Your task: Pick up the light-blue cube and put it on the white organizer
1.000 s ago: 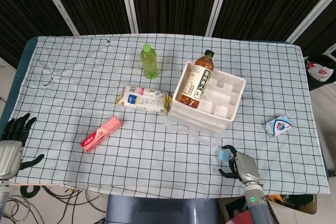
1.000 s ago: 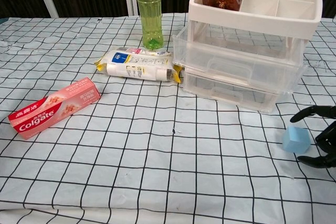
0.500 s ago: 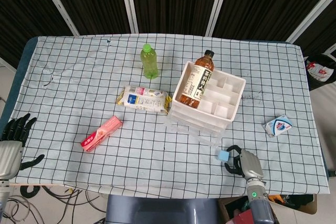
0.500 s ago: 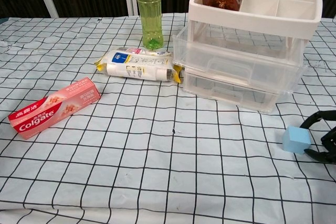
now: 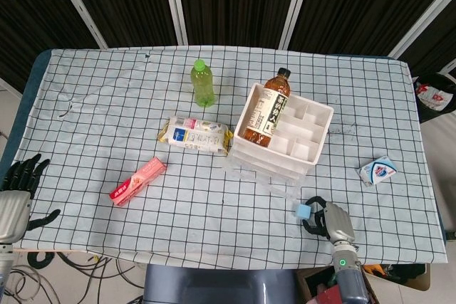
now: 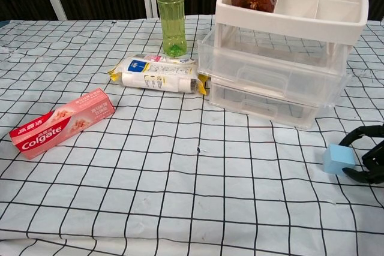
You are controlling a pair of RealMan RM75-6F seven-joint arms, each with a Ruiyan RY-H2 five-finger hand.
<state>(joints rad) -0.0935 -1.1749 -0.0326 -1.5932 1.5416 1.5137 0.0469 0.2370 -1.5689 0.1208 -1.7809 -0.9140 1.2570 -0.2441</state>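
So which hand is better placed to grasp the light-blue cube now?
The right hand: its fingers curl around the light-blue cube on the cloth, just in front of the white organizer. The left hand rests at the far left table edge.

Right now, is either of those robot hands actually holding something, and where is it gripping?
Nothing is held. The right hand curls around the light-blue cube, which sits on the cloth; the left hand is open and empty.

Two bottles: green bottle [image 5: 203, 82], tea bottle [image 5: 267, 109]; one light-blue cube [image 5: 303, 210].
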